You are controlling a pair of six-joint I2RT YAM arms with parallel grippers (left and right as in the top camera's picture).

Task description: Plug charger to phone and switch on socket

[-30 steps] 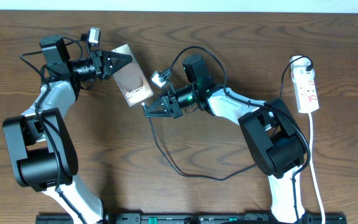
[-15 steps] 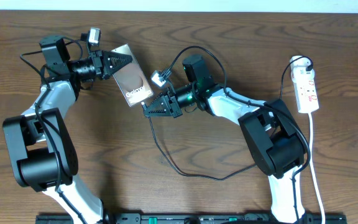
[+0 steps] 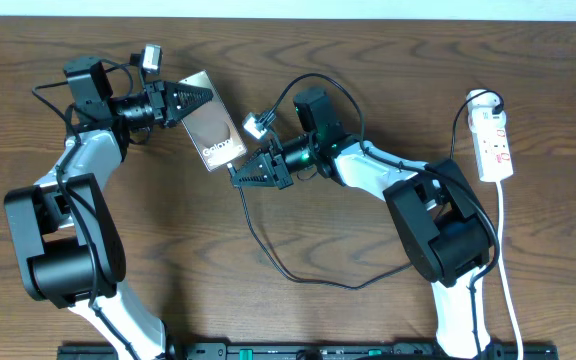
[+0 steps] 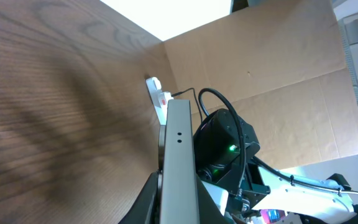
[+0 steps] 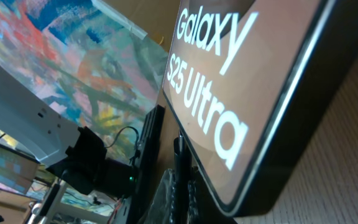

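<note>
The phone (image 3: 213, 125) is held tilted above the table, its lit screen showing white "Galaxy" lettering (image 5: 219, 37). My left gripper (image 3: 190, 102) is shut on the phone's upper edge. In the left wrist view the phone (image 4: 179, 155) is seen edge-on as a pale slab between the fingers (image 4: 146, 200). My right gripper (image 3: 240, 176) is shut on the charger plug (image 5: 179, 163) just below the phone's lower edge; I cannot tell if the tip touches it. The charger cable (image 3: 268, 255) loops across the table. The white socket (image 3: 494, 142) lies far right.
The socket's white cord (image 3: 505, 260) runs down the right side toward the front edge. The right arm's base (image 3: 443, 235) stands between the cable loop and the socket. A cardboard wall (image 4: 260, 68) stands behind the table.
</note>
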